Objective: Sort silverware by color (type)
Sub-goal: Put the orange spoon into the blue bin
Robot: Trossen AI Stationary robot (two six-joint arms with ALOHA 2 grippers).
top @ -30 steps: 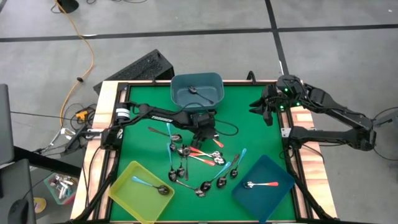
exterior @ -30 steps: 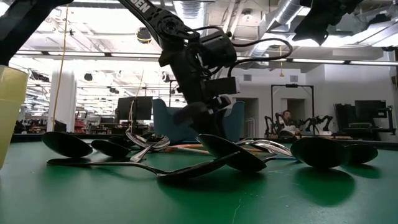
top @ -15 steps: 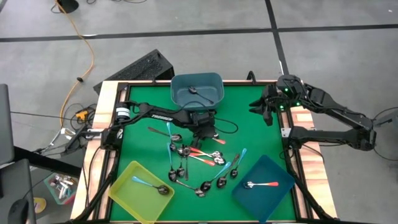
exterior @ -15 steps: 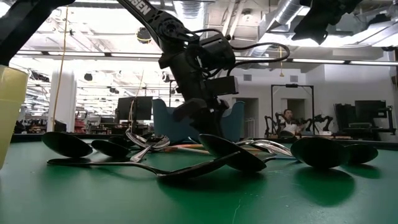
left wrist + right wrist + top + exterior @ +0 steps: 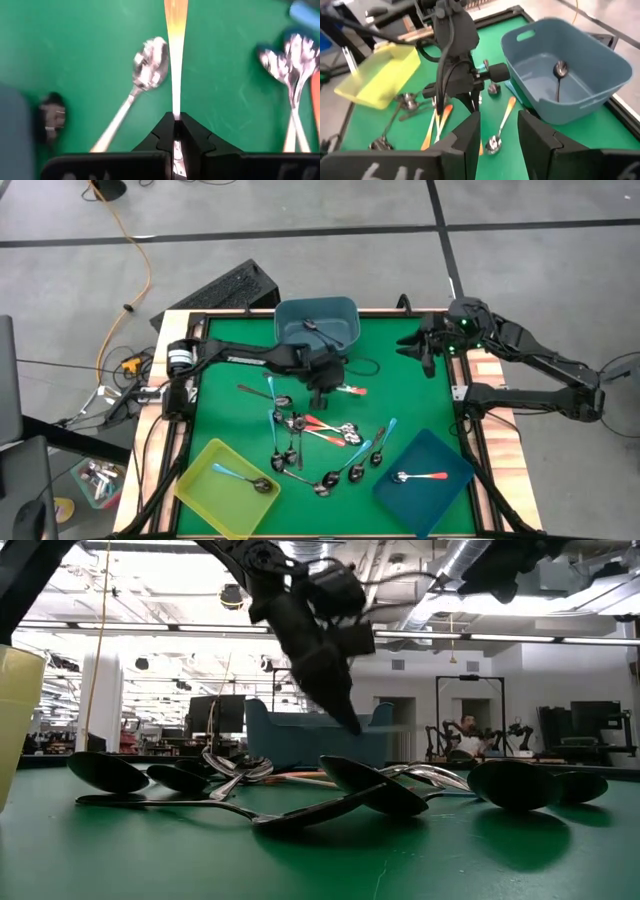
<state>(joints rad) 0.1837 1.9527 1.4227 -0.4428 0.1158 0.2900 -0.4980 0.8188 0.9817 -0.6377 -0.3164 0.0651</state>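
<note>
My left gripper (image 5: 325,387) hangs above the green mat, just near of the grey-blue bin (image 5: 317,325), and is shut on an orange-handled spoon (image 5: 352,390). The other silverware lies in a loose pile (image 5: 315,445) at mid-table: spoons with teal, orange or plain metal handles. One more spoon (image 5: 149,65) lies on the mat below the held one. My right gripper (image 5: 425,352) hovers open by the table's far right corner, with nothing between its fingers. My left gripper pinches the spoon between its two fingertips, at the thin end of the orange handle (image 5: 175,107). The fingers slant down from the table's left and lie along the spoon. The handle (image 5: 176,30) sticks out past the fingertips, clear of the mat. The fingers hide the bowl end.
The grey-blue bin holds one dark spoon (image 5: 559,75). A yellow bin (image 5: 228,485) at the near left holds a teal-handled spoon. A dark blue bin (image 5: 425,480) at the near right holds an orange-handled one. A raised frame (image 5: 185,380) edges the mat.
My left gripper has risen from the far edge of the pile, shifted a little toward the grey-blue bin and rolled about its own axis. The orange-handled spoon has come up with it, lifted clear of the mat. The pile has stayed in place.
</note>
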